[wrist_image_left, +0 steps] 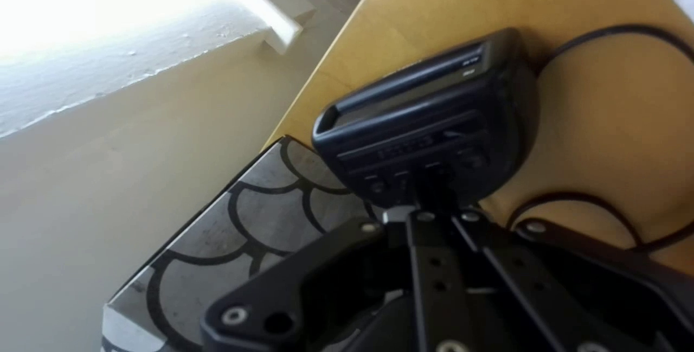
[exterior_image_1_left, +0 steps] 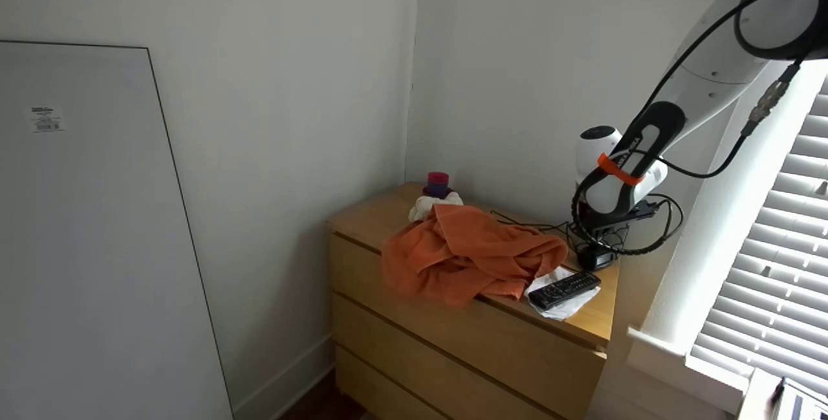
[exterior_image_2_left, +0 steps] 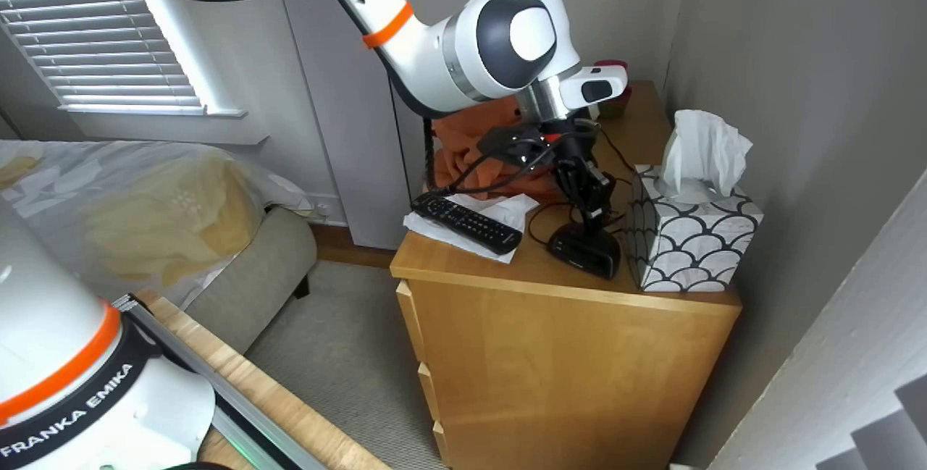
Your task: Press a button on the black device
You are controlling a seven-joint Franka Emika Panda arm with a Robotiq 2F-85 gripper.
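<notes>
Noting the claw (wrist_image_left: 435, 193) closed in the wrist view, its tips together at the button face of the clock (wrist_image_left: 417, 116), which sits mid-frame. We cannot tell whether a button is pushed in. In an exterior view we find the clock right of centre on the tabletop (exterior_image_2_left: 463, 267), just beside the tissue box (exterior_image_2_left: 691, 249); left of it, the remote (exterior_image_2_left: 467, 224) lies on white paper (exterior_image_2_left: 517, 208).
</notes>
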